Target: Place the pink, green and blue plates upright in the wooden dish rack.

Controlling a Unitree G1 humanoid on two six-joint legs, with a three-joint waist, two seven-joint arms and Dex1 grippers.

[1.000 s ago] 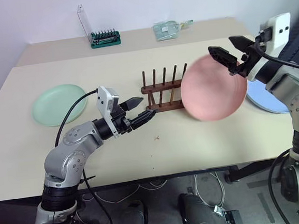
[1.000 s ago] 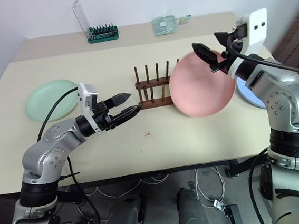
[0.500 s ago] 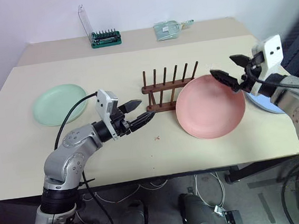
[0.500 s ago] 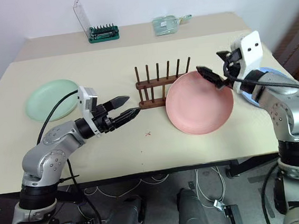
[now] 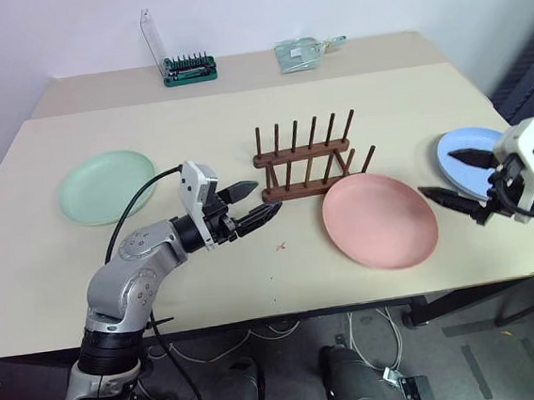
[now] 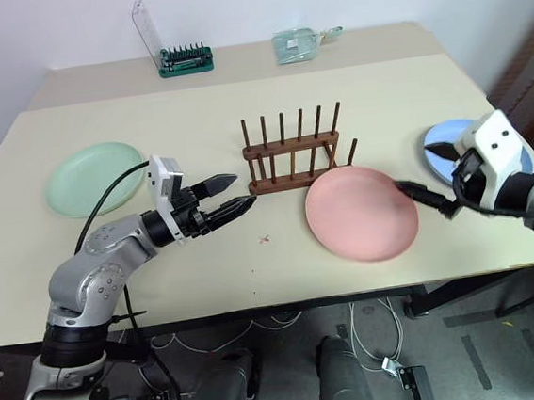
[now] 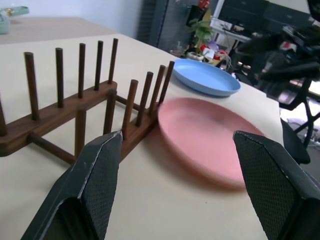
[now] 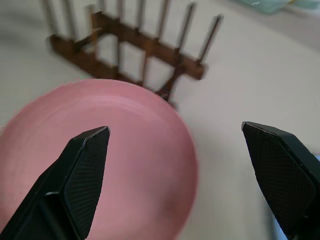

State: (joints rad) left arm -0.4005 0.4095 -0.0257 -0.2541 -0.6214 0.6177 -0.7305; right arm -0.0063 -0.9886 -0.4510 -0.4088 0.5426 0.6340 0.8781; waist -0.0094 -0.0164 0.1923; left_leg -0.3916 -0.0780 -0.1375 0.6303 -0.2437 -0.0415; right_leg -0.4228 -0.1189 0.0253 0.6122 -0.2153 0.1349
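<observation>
- The head views are taking in the whole beige bench [image 5: 353,107]: the green plate [image 5: 105,185] is lying flat at the left, well apart from the rest, and the blue plate [image 5: 466,157] is lying flat at the far right.
- The left wrist view is showing dark chairs and cluttered desks in the room beyond the bench's right end, which the head views are not showing.
- The left gripper [image 5: 253,204] is hovering just left of the wooden rack [image 5: 306,158], its fingers [image 7: 97,172] standing apart and grasping nothing; through the gap the rack's pegs are standing empty.
- The pink plate [image 5: 380,219] is lying flat on the bench, its rim sitting close against the rack's right end.
- The right gripper [image 5: 459,180] is sitting between the pink plate and the blue plate, its fingers [image 8: 85,172] spread wide and released; in its wrist view the pink plate is lying ahead of the fingertips, apart from them.
- At the back, a green tool holder [image 5: 188,70] and a clear packet [image 5: 302,51] are resting near a pale wall.
</observation>
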